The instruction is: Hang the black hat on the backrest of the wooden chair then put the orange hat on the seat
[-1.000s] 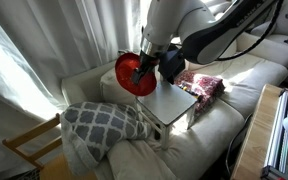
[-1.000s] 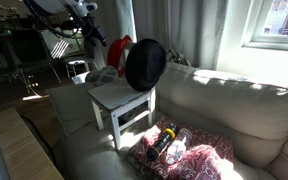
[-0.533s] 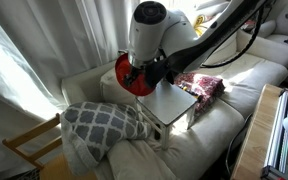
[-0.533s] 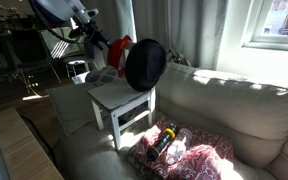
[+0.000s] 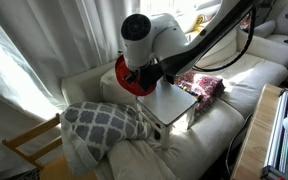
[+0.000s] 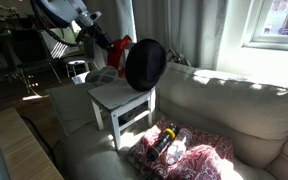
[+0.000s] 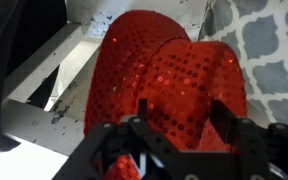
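The black hat (image 6: 145,65) hangs on the pale wooden chair's backrest and hides most of it. The seat (image 6: 114,97) is bare, as it also shows in an exterior view (image 5: 171,103). The orange hat (image 7: 164,75), covered in red sequins, hangs on the corner of the chair's backrest in both exterior views (image 5: 124,78) (image 6: 120,52). My gripper (image 7: 179,120) is pressed down over it, open. Its fingers (image 7: 227,125) stand apart on either side of a raised fold of the hat. In an exterior view the gripper (image 6: 104,42) touches the hat's top edge.
A grey-and-white patterned cushion (image 5: 104,125) lies on the sofa in front of the hat. A pink-patterned cloth (image 5: 200,83) lies beyond the chair. A bare yellow-wood chair frame (image 5: 29,145) stands off the sofa. Curtains hang behind.
My arm has swung and come down closer over the orange hat. The hat, the black hat and the chair have stayed where they were.
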{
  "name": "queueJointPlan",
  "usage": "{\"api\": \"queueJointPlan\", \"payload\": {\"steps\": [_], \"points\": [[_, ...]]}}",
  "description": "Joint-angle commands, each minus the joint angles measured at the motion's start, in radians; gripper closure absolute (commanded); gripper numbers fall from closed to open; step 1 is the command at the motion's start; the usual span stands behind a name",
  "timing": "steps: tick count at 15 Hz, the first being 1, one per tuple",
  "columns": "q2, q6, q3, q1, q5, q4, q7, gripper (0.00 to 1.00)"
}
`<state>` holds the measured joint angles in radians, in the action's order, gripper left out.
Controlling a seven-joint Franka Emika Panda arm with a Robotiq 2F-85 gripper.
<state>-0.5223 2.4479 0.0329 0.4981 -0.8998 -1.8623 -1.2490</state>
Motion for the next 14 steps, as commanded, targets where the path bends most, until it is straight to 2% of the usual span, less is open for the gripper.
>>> {"api": "queueJointPlan", "payload": {"steps": [1, 4, 6, 11, 14], "points": [[-0.054, -0.065, -0.017, -0.002, -0.058, 0.056, -0.091, 0.56], [-0.071, -0.101, -0.030, -0.009, -0.069, 0.072, -0.118, 0.84], [-0.066, -0.122, -0.038, -0.016, -0.060, 0.075, -0.124, 0.98], [0.012, -0.148, -0.085, -0.053, -0.005, 0.034, -0.093, 0.99], [0.095, -0.116, -0.118, -0.084, 0.026, -0.015, -0.075, 0.99]]}}
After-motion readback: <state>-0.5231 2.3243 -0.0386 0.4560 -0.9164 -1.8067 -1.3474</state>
